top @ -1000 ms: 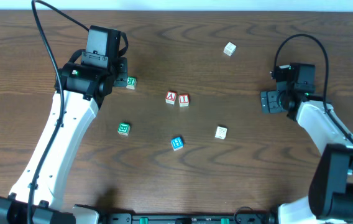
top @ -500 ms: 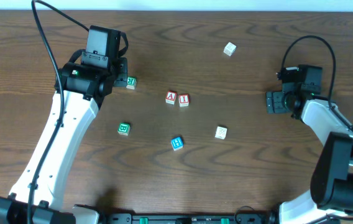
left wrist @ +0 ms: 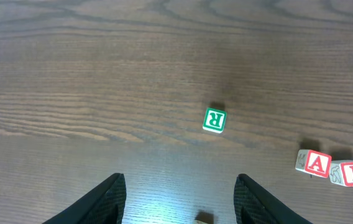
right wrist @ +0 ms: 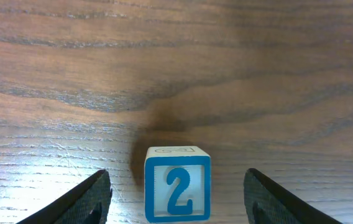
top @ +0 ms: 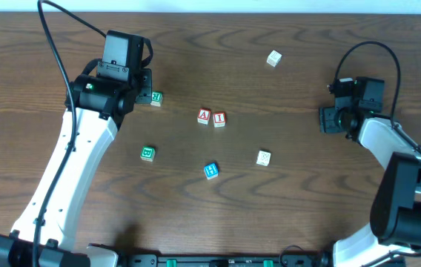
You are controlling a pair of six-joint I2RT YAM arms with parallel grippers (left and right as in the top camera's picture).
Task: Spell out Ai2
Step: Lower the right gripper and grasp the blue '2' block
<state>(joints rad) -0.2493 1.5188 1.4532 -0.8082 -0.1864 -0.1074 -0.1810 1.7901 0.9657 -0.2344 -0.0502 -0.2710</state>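
A red "A" block and a red "I" block sit side by side mid-table; both also show in the left wrist view, the A left of the I. A blue "2" block stands on the table between the open fingers of my right gripper, not touching either. In the overhead view the right gripper hides this block. My left gripper is open and empty, next to a green "R" block.
The green "R" block lies ahead of the left fingers. A white block sits far back, another white block, a blue block and a green block lie nearer the front.
My right gripper has shifted a little to the right, away from the table's middle. The left arm and the blocks have not moved.
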